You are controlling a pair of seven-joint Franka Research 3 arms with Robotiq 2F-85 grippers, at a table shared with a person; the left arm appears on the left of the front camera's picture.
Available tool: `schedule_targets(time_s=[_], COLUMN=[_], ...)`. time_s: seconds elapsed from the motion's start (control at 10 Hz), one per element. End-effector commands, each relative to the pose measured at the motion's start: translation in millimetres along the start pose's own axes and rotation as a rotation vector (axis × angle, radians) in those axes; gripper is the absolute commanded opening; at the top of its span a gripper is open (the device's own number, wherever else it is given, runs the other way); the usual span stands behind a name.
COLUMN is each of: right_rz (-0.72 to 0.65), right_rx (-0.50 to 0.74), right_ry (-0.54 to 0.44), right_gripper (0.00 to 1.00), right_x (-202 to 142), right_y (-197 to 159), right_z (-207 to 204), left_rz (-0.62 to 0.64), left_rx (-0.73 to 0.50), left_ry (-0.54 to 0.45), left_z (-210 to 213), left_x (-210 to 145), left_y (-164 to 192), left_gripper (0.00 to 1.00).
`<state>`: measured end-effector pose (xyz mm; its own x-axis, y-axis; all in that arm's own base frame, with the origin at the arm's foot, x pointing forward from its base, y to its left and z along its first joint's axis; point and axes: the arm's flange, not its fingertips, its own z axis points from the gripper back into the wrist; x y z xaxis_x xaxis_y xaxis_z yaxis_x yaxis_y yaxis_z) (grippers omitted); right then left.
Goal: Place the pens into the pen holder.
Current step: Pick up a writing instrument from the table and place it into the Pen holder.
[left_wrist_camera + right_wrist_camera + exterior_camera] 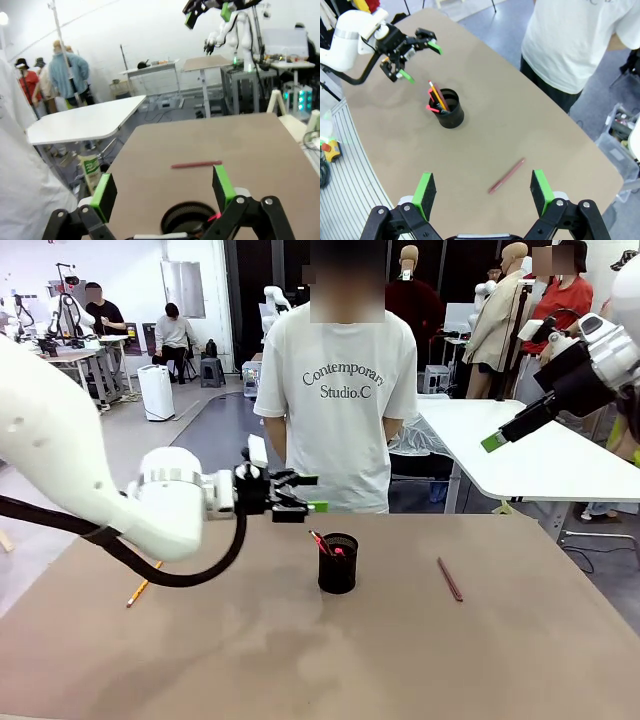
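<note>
The black mesh pen holder stands mid-table with a black, red-ended pen leaning in it; the right wrist view also shows an orange-yellow stick in the pen holder. A reddish-brown pen lies flat to its right, below my open right gripper. A yellow pencil lies at the table's left. My left gripper hovers open, up and left of the holder, whose rim shows between its fingers. My right gripper hangs high at the right.
A person in a white T-shirt stands at the far edge behind the holder, hands behind the back. A white table stands beyond at the right. Bare brown tabletop spreads in front of the holder.
</note>
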<state>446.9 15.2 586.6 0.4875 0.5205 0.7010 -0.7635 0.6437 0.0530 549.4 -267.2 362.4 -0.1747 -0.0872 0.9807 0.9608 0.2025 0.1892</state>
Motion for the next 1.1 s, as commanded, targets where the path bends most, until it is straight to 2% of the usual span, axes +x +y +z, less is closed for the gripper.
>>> schedule_targets(time_s=[0.0,0.1,0.3,0.5,0.9,1.0], right_rz=[0.000,0.000,0.000,0.000,0.000,0.000], right_rx=[0.014,0.014,0.014,0.014,0.014,0.014], right_ry=[-0.020,-0.020,-0.020,-0.020,-0.020,-0.020], right_gripper=[1.00,1.00,1.00,1.00,1.00,1.00], right_x=[0,0,0,0,0,0], right_y=[-1,-1,-1,-1,-1,-1], right_z=[0,0,0,0,0,0], left_rz=[-0.051,-0.033,0.028,0.076,0.127,0.126], left_rx=[0.025,0.067,0.081,0.109,0.172,0.131], left_ry=[0.106,0.183,0.426,0.614,0.861,0.790], left_z=[43,59,85,108,128,121], left_x=[34,46,74,91,105,104], left_y=[-3,-3,5,27,31,32], left_gripper=[1.00,1.00,1.00,1.00,1.00,1.00])
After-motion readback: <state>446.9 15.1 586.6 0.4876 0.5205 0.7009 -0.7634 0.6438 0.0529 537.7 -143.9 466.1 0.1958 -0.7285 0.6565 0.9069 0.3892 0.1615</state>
